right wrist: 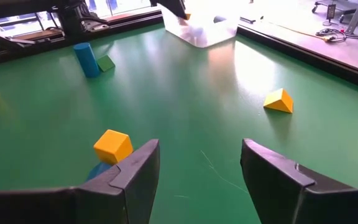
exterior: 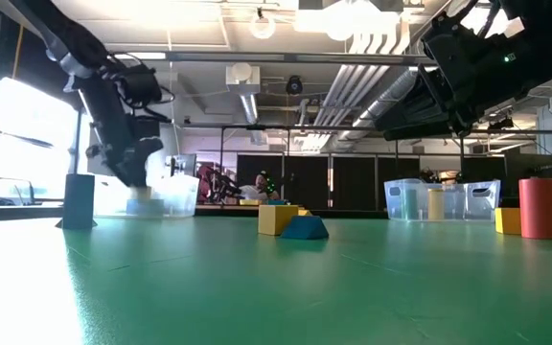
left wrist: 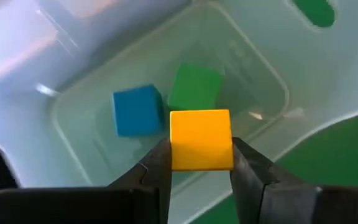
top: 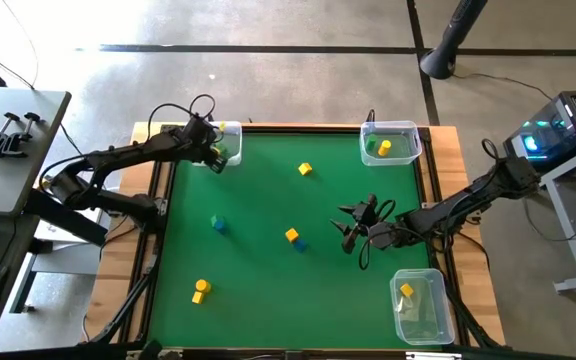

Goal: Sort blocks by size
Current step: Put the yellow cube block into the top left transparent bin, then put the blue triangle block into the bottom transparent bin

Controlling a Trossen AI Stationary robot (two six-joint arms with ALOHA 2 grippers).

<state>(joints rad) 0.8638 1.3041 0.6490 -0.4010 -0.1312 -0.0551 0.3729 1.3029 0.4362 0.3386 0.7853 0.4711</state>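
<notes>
My left gripper (top: 215, 152) is at the table's far left corner, shut on a yellow cube (left wrist: 201, 138) over a clear bin (top: 226, 133). The bin holds a blue cube (left wrist: 137, 110) and a green block (left wrist: 194, 87). My right gripper (top: 353, 226) is open and empty above the mat, right of centre. Ahead of it on the mat are a yellow cube (right wrist: 112, 145) against a blue block (right wrist: 95, 171), a yellow wedge (right wrist: 279, 101), and a blue cylinder (right wrist: 86, 60) beside a small green block (right wrist: 106, 63). My left gripper pinches the yellow cube by two opposite side faces (left wrist: 178, 158) between its two fingers (left wrist: 161, 165). The cube is level and lifted clear, above the inside of the bin (left wrist: 253, 74).
A clear bin at the far right (top: 389, 142) holds a yellow and a green block. A clear bin at the near right (top: 418, 305) holds a yellow block. Two yellow blocks (top: 201, 290) lie near left. A red cylinder (exterior: 539, 208) stands in the low view.
</notes>
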